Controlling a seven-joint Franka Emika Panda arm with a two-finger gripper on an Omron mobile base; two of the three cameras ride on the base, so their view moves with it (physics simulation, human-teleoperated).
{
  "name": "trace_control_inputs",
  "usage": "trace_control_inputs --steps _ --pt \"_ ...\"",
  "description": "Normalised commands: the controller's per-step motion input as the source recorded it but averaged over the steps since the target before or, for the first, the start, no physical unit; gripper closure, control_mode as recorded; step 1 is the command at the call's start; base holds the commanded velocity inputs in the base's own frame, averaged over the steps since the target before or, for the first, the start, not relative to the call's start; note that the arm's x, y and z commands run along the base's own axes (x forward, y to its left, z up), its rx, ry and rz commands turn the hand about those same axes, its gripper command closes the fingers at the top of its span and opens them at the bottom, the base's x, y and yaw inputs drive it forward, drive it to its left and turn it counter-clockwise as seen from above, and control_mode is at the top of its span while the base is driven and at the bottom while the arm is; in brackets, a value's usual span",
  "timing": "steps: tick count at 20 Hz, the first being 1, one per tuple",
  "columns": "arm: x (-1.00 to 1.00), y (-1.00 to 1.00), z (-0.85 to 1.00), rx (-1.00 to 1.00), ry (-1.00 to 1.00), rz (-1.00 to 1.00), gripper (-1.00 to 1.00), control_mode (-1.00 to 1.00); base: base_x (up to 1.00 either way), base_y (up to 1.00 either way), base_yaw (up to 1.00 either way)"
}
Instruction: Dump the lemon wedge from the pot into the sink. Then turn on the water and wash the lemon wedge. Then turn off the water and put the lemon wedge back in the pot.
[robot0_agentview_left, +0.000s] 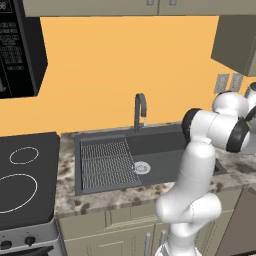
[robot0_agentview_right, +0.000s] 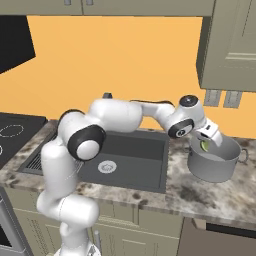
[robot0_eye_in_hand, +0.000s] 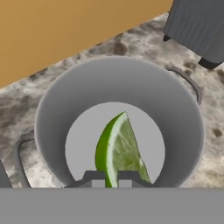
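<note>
A white arm reaches from its base across the sink (robot0_agentview_right: 130, 150) to the pot (robot0_agentview_right: 212, 165) on the speckled counter (robot0_agentview_right: 200, 192), just beside the basin's right rim. In the right base view the arm rises from the lower left, bends at a dark-capped elbow above the basin's left end, and runs nearly level to the right, its wrist turned down so that the hand dips over the pot's near-left rim. The gripper (robot0_eye_in_hand: 111, 178) is clenched on the lemon wedge (robot0_eye_in_hand: 120, 151): in the hand view the two dark tips stand close together with the wedge's lower end pinched between them, its green rind to the left and pale flesh to the right, the pot's round floor behind it. From the right base view the wedge (robot0_agentview_right: 204, 145) shows as a small yellow-green fleck at the hand, level with the pot's mouth. The pot stands upright, a thin handle loop on each side. In the left base view the upper arm stands in front of the basin's right part, while the wire grid (robot0_agentview_left: 107, 163) covers its left half, the silver drain (robot0_agentview_left: 142, 167) lies beside it, and the arched faucet (robot0_agentview_left: 139, 111) rises behind. A black stovetop (robot0_agentview_left: 25, 175) sits to the left.
</note>
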Motion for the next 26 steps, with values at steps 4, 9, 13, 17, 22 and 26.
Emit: trace_control_inputs --steps 4,9,13,17,22,26 --pt "0.04 -0.15 -0.38 0.00 0.00 0.00 1.00 -1.00 0.00 0.00 0.00" --pt "0.15 -0.10 -0.30 0.00 0.00 0.00 1.00 -1.00 0.00 0.00 0.00" --pt "0.24 -0.06 -0.27 0.00 0.01 0.00 1.00 -1.00 0.00 0.00 0.00" --pt "0.29 -0.01 -0.28 0.00 0.03 0.00 1.00 -1.00 0.00 0.00 0.00" --pt "0.32 0.00 -0.17 0.00 0.05 0.00 -1.00 -1.00 0.00 0.00 0.00" --pt "0.03 -0.08 0.00 0.00 0.00 0.00 -1.00 -1.00 0.00 0.00 0.00"
